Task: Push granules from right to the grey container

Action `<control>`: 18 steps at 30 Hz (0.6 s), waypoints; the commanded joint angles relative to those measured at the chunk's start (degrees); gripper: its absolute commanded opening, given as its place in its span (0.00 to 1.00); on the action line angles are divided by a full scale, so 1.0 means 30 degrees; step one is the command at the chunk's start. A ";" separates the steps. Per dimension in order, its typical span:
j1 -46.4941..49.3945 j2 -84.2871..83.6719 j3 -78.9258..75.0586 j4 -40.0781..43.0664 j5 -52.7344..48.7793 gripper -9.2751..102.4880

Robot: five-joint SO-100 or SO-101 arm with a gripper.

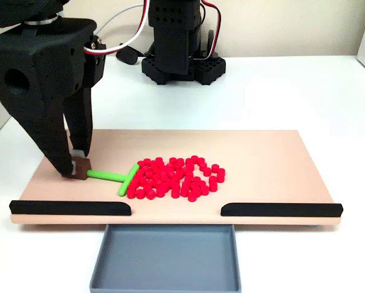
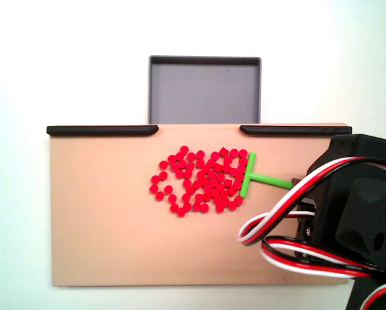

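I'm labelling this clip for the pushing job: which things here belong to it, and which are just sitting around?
Part of the job:
- granules
- grey container
- green pusher stick, held in the gripper
- tan board
- black strips flanking the gap

Just there:
- white table
- arm's black base
- red, white and black wires

red granules clustered mid-board, grey container empty

Bright even light, soft shadows, sharp

Lab-style robot test bench: plain white worktop, bare beige wall, purpose-made tan board, exposed servo wires.
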 commanded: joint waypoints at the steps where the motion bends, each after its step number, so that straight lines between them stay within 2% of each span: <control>1: -0.0088 0.0176 -0.0410 0.0117 -0.6885 0.08; 18: -0.0293 0.0146 -0.0439 0.0117 -0.6445 0.08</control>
